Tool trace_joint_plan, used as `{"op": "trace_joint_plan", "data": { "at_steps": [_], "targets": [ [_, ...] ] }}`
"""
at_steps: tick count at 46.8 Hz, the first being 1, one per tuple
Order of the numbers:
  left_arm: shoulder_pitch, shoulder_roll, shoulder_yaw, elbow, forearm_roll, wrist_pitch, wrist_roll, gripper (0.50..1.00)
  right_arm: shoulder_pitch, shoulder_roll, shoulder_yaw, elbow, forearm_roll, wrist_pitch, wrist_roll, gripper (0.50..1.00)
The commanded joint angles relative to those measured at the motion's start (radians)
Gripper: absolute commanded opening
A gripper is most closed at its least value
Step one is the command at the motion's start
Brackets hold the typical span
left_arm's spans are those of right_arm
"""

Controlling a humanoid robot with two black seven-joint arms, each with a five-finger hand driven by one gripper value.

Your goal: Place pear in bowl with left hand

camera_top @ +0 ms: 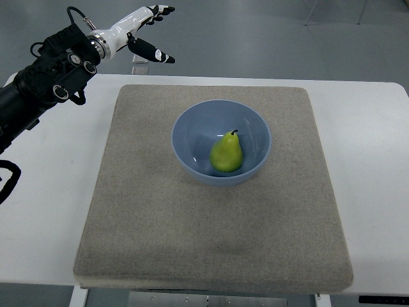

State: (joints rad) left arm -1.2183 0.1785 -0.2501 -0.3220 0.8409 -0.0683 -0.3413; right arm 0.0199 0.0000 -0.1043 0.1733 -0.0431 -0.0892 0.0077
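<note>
grey floor shows beyond a white table covered by a square beige felt mat. near the mat's middle stands a round light-blue bowl, and a green pear with a dark stem sits inside it, stem tilted toward the far side. the left hand, white with black fingertips, hangs above the table's far left corner, well apart from the bowl, fingers spread and holding nothing.

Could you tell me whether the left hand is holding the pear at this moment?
No, the pear lies inside the blue bowl, while the left hand is open and empty above the table's far left corner.
</note>
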Motion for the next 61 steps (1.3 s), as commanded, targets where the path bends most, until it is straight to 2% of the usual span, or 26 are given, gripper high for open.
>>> {"op": "trace_joint_plan", "data": {
  "at_steps": [1,6,19,30,37,43,53,61],
  "targets": [
    [0.011,-0.025,0.0,0.044,-0.091,0.004,0.004,0.99,0.0,0.0,0.0,0.0,0.0,0.0,0.0,0.924],
    [0.034,-0.043,0.002,0.087,-0.23,0.027,0.036,0.99,0.0,0.0,0.0,0.0,0.0,0.0,0.002,0.924],
    [0.056,-0.043,-0.008,0.093,-0.523,0.035,0.107,0.988,0.0,0.0,0.0,0.0,0.0,0.0,0.0,0.924],
    [0.068,-0.043,-0.011,0.116,-0.784,0.035,0.11,0.986,0.0,0.0,0.0,0.0,0.0,0.0,0.0,0.924],
    [0.083,-0.043,-0.024,0.115,-0.862,0.032,0.11,0.981,0.0,0.0,0.0,0.0,-0.001,0.0,0.0,0.924],
    [0.121,-0.045,-0.075,0.106,-0.927,0.001,0.108,0.981,0.0,0.0,0.0,0.0,-0.001,0.0,0.0,0.924],
    [0.172,-0.045,-0.25,0.104,-0.935,-0.131,0.087,0.984,0.0,0.0,0.0,0.0,0.0,0.0,0.0,0.924],
    [0.18,-0.047,-0.285,0.104,-0.933,-0.139,0.085,0.99,0.0,0.0,0.0,-0.001,0.0,0.0,0.0,0.924]
  ]
}}
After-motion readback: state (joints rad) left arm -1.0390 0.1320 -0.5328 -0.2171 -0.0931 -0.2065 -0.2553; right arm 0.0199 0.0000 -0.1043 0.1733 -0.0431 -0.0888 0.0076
